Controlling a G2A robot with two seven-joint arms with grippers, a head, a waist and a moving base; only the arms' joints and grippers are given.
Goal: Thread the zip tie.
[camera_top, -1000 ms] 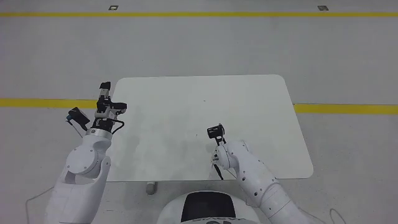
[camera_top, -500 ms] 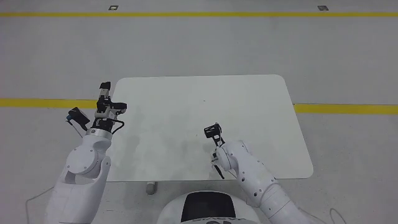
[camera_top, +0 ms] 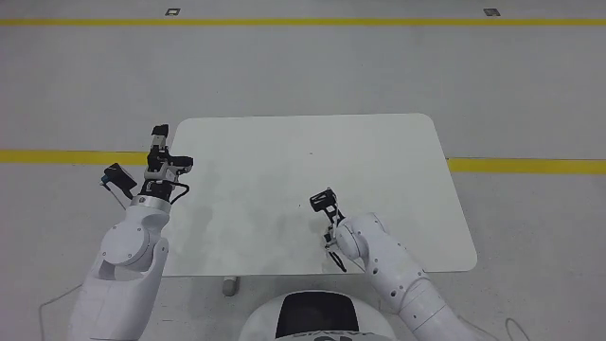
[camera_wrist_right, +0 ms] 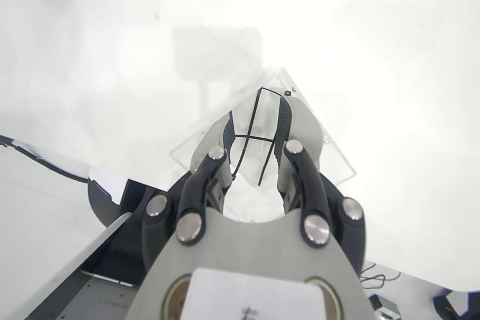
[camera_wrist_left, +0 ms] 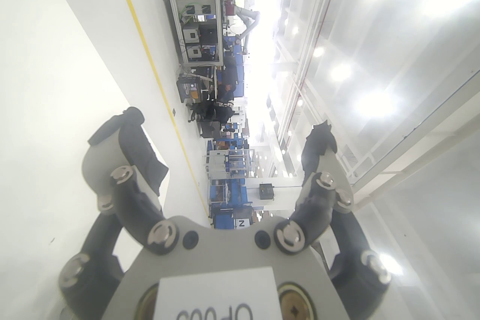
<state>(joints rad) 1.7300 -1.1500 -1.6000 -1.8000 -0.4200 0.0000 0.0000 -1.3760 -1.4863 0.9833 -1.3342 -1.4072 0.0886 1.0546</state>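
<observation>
One zip tie (camera_wrist_right: 248, 137) is in view: thin, black and narrow, folded into a long hairpin. Its long axis runs parallel to the fingers of the right tool (camera_wrist_right: 257, 111). The folded end points outward just past the fingertips, and the two legs run back toward the palm. A short section of strap crosses from one leg to the other about halfway along. A small square head sits at the outer end, beside one fingertip. The right tool is set narrow, with the tie between its ribbed pads and the crossing strap reaching both pads. The tie and fingers are over one clear, flat plate (camera_wrist_right: 330, 156) above the white bench (camera_top: 379, 152), near the bench's front edge. There are two tools. The left tool (camera_wrist_left: 225, 122) is spread wide, holds nothing, and sits at the left edge of the bench, aimed out into the room
</observation>
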